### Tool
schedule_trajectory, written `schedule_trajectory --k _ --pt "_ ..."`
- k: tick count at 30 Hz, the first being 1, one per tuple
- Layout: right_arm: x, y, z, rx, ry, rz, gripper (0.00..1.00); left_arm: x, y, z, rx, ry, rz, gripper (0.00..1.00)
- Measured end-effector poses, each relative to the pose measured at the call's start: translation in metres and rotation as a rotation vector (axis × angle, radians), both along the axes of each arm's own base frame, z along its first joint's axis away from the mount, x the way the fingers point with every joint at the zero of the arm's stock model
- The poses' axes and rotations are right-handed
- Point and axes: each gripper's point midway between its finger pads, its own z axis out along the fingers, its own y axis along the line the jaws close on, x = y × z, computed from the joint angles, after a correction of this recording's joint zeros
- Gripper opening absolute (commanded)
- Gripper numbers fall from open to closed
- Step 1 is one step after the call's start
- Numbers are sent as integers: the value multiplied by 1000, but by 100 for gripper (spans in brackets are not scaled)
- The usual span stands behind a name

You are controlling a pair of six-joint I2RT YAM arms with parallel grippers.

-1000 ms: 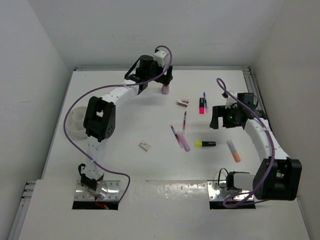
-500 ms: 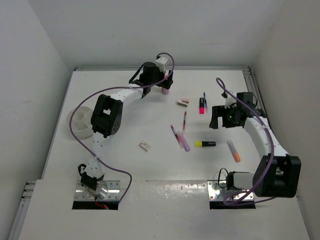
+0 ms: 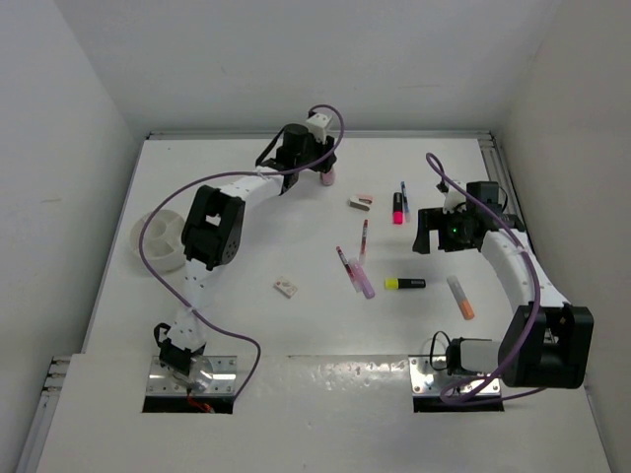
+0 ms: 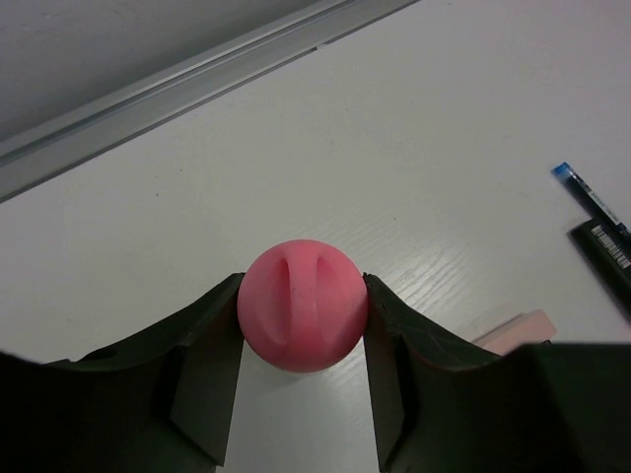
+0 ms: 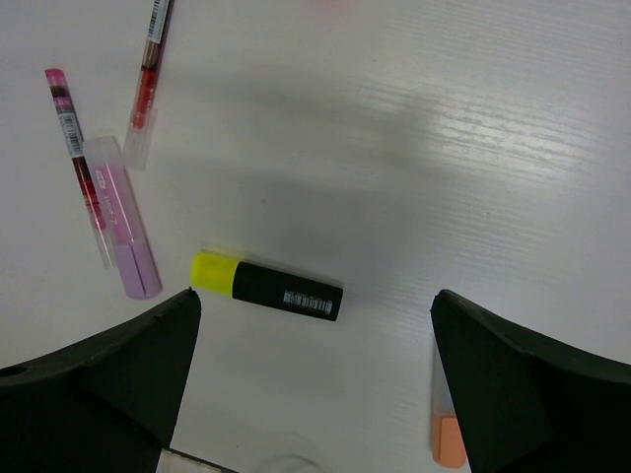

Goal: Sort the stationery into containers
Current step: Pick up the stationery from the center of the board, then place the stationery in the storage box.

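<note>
The dish (image 3: 156, 238) is placed at the left of the table (image 3: 246, 330). At the far edge a round item (image 4: 302, 304) is clamped in the left gripper (image 3: 326, 175). Right of centre, pens (image 3: 350, 271) and highlighters (image 3: 405, 284) are scattered, with an eraser (image 3: 287, 288) left of them.

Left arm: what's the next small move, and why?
Probably a short lift straight up. The left gripper already pinches the pink round piece from both sides, and the dish lies away to the left, so the piece needs clearance before it is carried over.

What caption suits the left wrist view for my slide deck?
Left end effector pinching a round pink item on the white table, blue pen at right.
</note>
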Motion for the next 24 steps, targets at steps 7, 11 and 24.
schedule_trajectory --k 7,11,24 --pt "0 0 1 1 -4 1 98 -13 14 4 36 46 24 3" --pt "0 2 8 4 -18 15 98 -38 45 37 103 95 37 0" --pt "4 30 25 11 -64 129 98 -158 349 218 275 -8 879 0"
